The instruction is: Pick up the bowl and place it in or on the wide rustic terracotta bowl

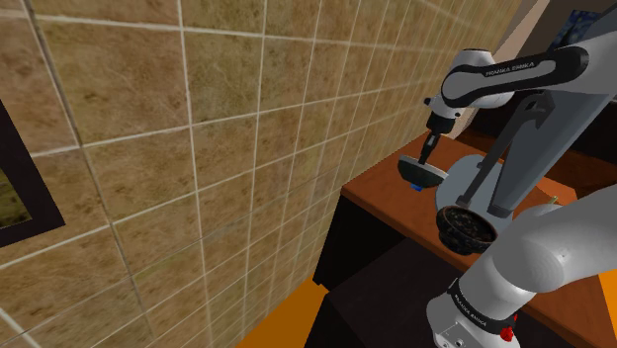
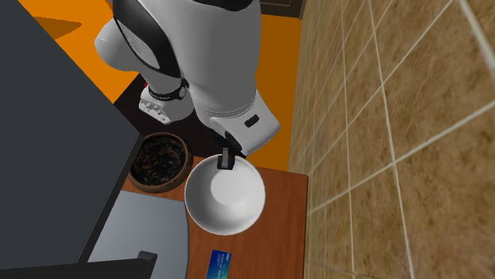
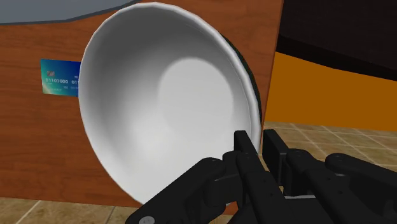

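A bowl (image 3: 162, 95), white inside and dark outside, hangs tilted above the brown wooden table (image 2: 282, 214). My gripper (image 3: 254, 145) is shut on its rim, one finger inside and one outside. In the shoulder view the bowl (image 1: 421, 175) hangs under the gripper (image 1: 427, 154) over the table's far end. From above, the second exterior view shows the bowl (image 2: 224, 196) open side up below the gripper (image 2: 227, 161). The wide dark speckled bowl (image 2: 184, 150) sits on the table right beside it, toward the stand; its wall (image 1: 457, 237) also shows in the shoulder view.
A blue card (image 2: 220, 264) lies on the table past the white bowl, also in the wrist view (image 3: 60, 77). A grey flat slab (image 2: 139, 234) lies beside it. A tiled wall (image 1: 198, 148) borders the table. A dark cabinet (image 2: 47, 158) stands close by, over orange floor (image 2: 274, 71).
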